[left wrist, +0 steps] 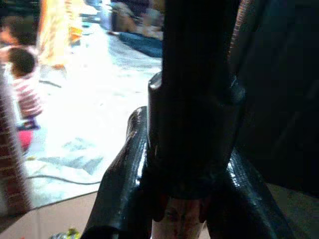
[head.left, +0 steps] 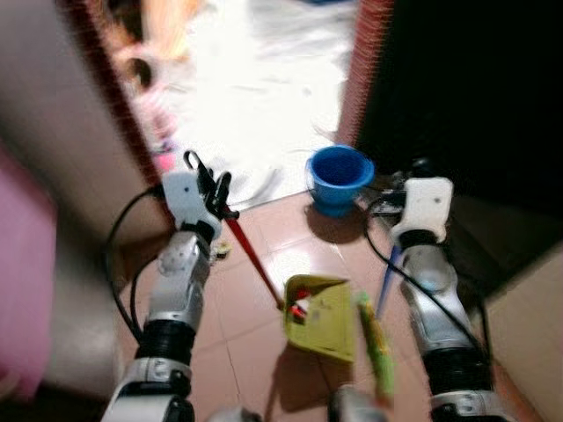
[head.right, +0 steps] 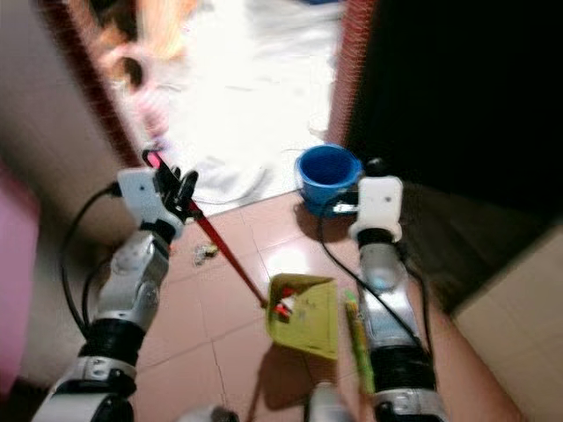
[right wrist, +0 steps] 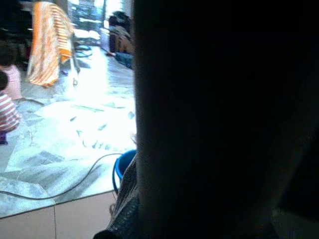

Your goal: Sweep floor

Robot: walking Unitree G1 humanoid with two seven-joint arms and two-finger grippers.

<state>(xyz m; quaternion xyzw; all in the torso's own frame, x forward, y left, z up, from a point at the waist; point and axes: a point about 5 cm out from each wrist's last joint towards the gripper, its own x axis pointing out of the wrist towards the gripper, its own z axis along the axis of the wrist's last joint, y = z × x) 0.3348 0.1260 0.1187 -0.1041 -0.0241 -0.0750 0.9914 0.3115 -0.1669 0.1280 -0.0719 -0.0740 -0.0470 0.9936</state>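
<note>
Two tools are in play, and the yellow-green dustpan point(head.left: 322, 318) is the landmark: it is held a little above the tiled floor point(head.left: 255, 347) between the robot's arms, with a small red scrap inside it. From the dustpan's left side a red handle point(head.left: 255, 261) slopes up and away to the left gripper point(head.left: 214, 192), whose jaws are closed around it; the left wrist view looks straight down the gripped shaft between the two black fingers point(left wrist: 122, 194). On the dustpan's other side lies the green broom head point(head.left: 376, 350), and a blue shaft point(head.left: 388, 280) rises from it toward the right gripper point(head.left: 413, 171). That gripper seems to carry the broom, but its jaws are hidden and I cannot tell how they stand.

Beyond the dustpan, a blue bucket point(head.left: 339, 178) stands at the doorway threshold. Some small litter point(head.right: 205, 253) lies on the tiles left of the dustpan, under the left arm. Farther out, past the doorway, a person in a striped top point(left wrist: 26, 89) sits on the bright floor.

Risks, as I judge them: a long broom stroke could knock the bucket or push the pan aside, spilling the scrap. Blur suggests the head is moving, so aim may be poor.
</note>
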